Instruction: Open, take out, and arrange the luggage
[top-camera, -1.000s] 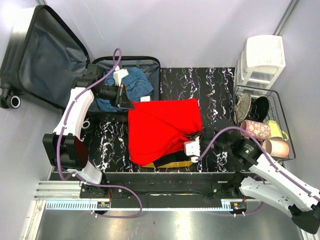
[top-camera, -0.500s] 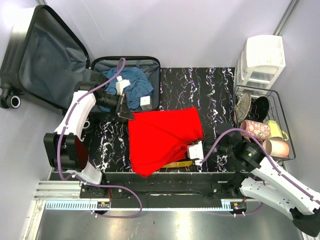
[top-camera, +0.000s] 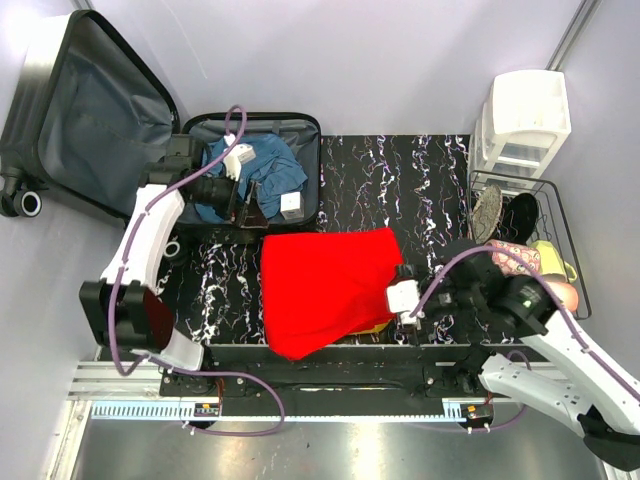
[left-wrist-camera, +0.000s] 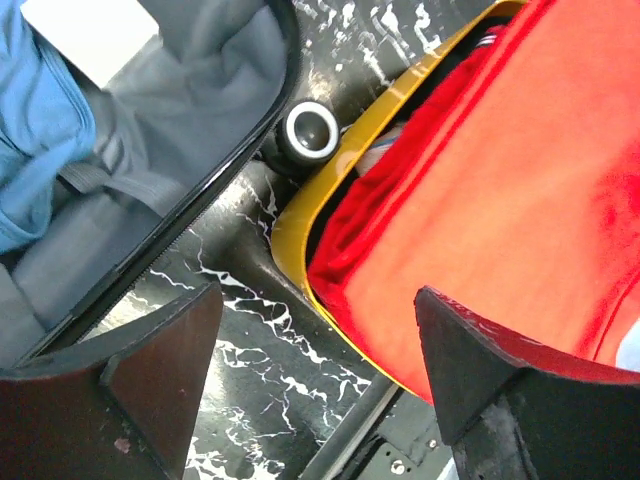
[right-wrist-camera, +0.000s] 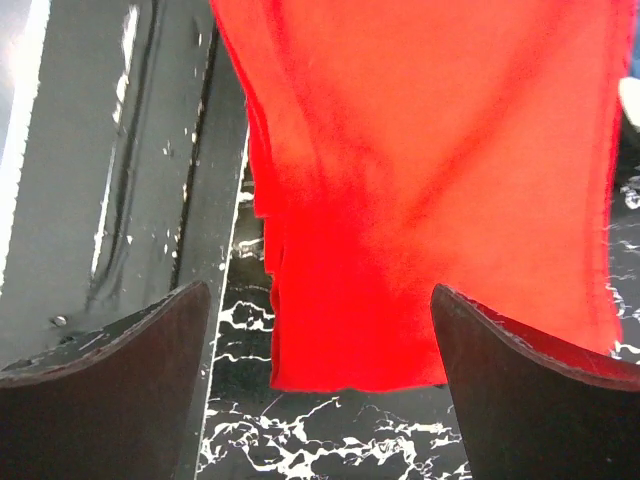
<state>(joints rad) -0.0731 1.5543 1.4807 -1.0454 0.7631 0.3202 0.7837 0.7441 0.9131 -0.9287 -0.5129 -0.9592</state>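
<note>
The luggage (top-camera: 262, 165) lies open at the table's back left, its lid (top-camera: 95, 120) leaning against the wall. Blue clothes (top-camera: 265, 165) and a small white box (top-camera: 291, 205) lie in its grey lining (left-wrist-camera: 180, 130). A red cloth (top-camera: 325, 285) is draped flat over the yellow bin (left-wrist-camera: 300, 215). My left gripper (top-camera: 252, 208) hangs open over the suitcase's front edge, by the cloth's back left corner, nothing in its jaws (left-wrist-camera: 315, 370). My right gripper (top-camera: 398, 295) is open just off the cloth's right edge (right-wrist-camera: 430, 180), its jaws (right-wrist-camera: 320, 380) empty.
A white compartmented organizer (top-camera: 525, 120) stands at the back right. In front of it a wire basket (top-camera: 510, 177) holds plates and cups, among them a pink one (top-camera: 510, 258). Black marble tabletop (top-camera: 400, 180) shows between suitcase and basket.
Both grippers went from shut to open and let go of the red cloth, which has settled flat over the bin. The right arm drew back to the right.
</note>
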